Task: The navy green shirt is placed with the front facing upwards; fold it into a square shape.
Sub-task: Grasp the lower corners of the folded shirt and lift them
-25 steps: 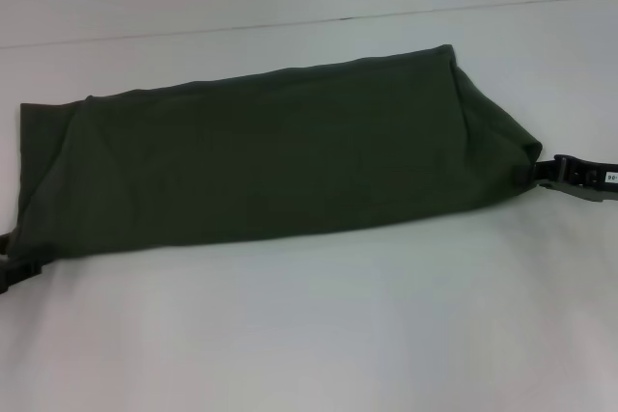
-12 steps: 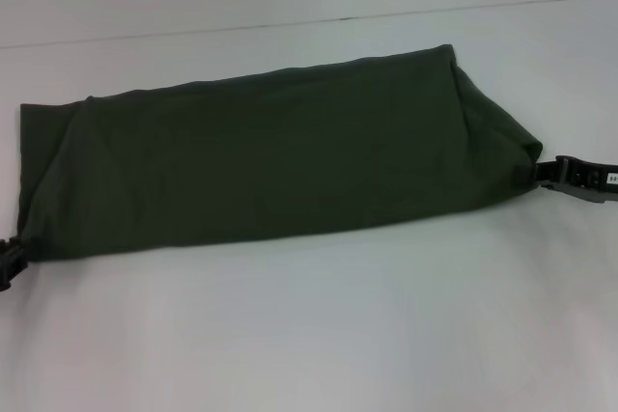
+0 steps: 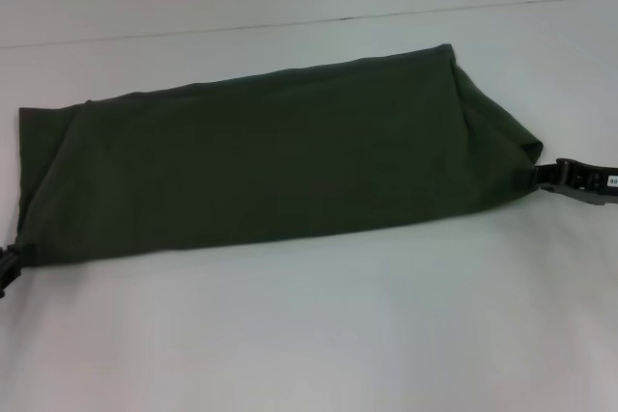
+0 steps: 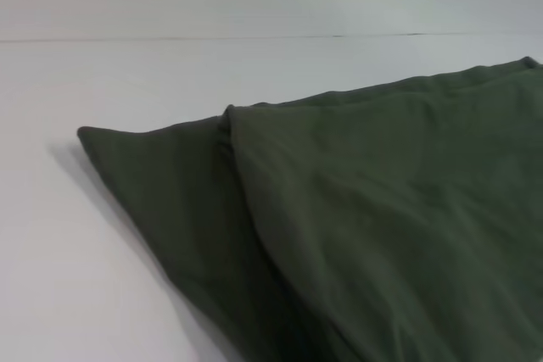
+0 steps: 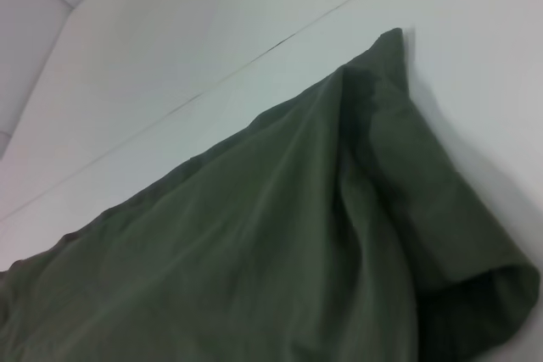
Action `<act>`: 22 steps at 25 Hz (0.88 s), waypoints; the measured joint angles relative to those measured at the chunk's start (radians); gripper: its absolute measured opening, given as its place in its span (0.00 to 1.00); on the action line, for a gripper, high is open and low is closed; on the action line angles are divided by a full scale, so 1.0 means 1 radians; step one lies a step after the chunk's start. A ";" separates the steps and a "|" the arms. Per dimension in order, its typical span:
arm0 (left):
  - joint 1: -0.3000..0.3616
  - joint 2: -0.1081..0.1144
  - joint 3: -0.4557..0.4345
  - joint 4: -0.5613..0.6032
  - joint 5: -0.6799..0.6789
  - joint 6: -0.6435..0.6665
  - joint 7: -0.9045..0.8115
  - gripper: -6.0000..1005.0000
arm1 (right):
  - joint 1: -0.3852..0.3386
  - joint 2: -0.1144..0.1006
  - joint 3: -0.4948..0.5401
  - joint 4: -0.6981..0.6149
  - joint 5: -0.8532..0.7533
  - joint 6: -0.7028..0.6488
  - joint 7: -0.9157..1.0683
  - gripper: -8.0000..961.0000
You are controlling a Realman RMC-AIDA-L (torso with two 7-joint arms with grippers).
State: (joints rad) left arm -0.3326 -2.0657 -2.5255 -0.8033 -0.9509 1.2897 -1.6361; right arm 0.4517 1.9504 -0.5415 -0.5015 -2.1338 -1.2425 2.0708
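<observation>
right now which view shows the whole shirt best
The head view: the navy green shirt lies there end to end as a long folded band on the table. Each wrist view shows only one folded end of it.

White table (image 3: 309, 335), folded navy green shirt (image 3: 270, 171)

The left gripper (image 3: 6, 265) is seen low at the left edge, while the right gripper (image 3: 547, 177) is held low at the right, its arm reaching inward.

Bare test setup, likely a lab.
Plain white tabletop (image 3: 309, 335), one seam line, blank white backdrop.
</observation>
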 joint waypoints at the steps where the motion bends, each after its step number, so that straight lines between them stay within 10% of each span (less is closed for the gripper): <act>1: 0.003 0.002 -0.002 0.000 0.000 0.012 0.000 0.04 | -0.001 0.000 0.000 0.001 0.000 -0.002 -0.004 0.02; 22: 0.099 0.034 -0.009 -0.057 0.002 0.206 0.029 0.04 | -0.117 -0.011 0.040 -0.016 0.001 -0.184 -0.096 0.02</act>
State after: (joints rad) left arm -0.2338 -2.0320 -2.5348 -0.8600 -0.9493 1.4958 -1.6069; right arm 0.3347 1.9395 -0.5015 -0.5172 -2.1331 -1.4269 1.9745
